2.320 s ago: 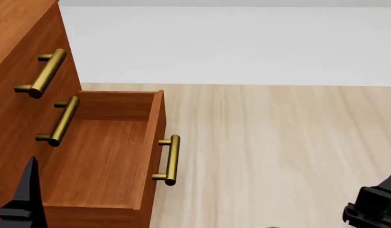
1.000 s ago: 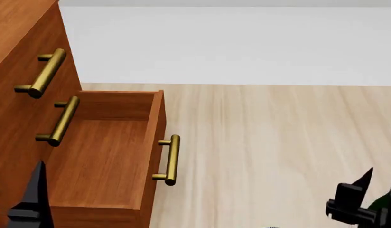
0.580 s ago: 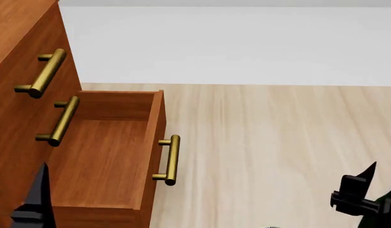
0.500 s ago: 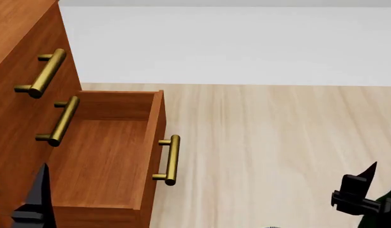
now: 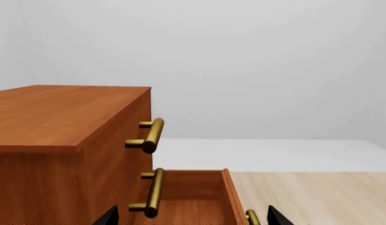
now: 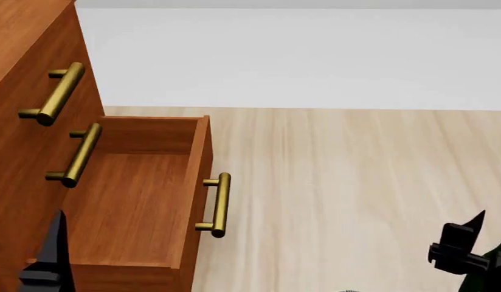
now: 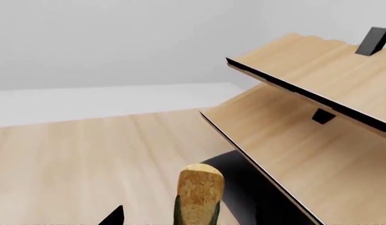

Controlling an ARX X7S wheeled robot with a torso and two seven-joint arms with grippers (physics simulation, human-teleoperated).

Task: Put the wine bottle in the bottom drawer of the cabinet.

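Note:
The cabinet [image 6: 24, 73] stands at the left of the head view, with its bottom drawer [image 6: 129, 194] pulled out and nothing inside. The drawer's brass handle [image 6: 221, 204] faces the floor space. My left gripper [image 6: 48, 258] hangs at the drawer's near corner; in the left wrist view [image 5: 191, 218] it is open and empty, facing the drawer [image 5: 193, 206]. My right gripper [image 6: 461, 250] is at the lower right, shut on the dark-green wine bottle [image 6: 495, 272]. The bottle's tan cork [image 7: 200, 190] stands up between the jaws beside one fingertip [image 7: 116, 217]. The label is out of view.
A pale wooden slanted rack [image 7: 318, 117] on a black base [image 7: 249, 187] stands close beside the right gripper. Two upper drawer handles [image 6: 60, 91] [image 6: 78, 155] stick out from the cabinet front. Pale wood floor [image 6: 340, 182] lies between the drawer and the right gripper.
The right gripper with the bottle has drifted slightly right and down. The left gripper has sunk a little at the drawer's near corner. The drawer has not moved.

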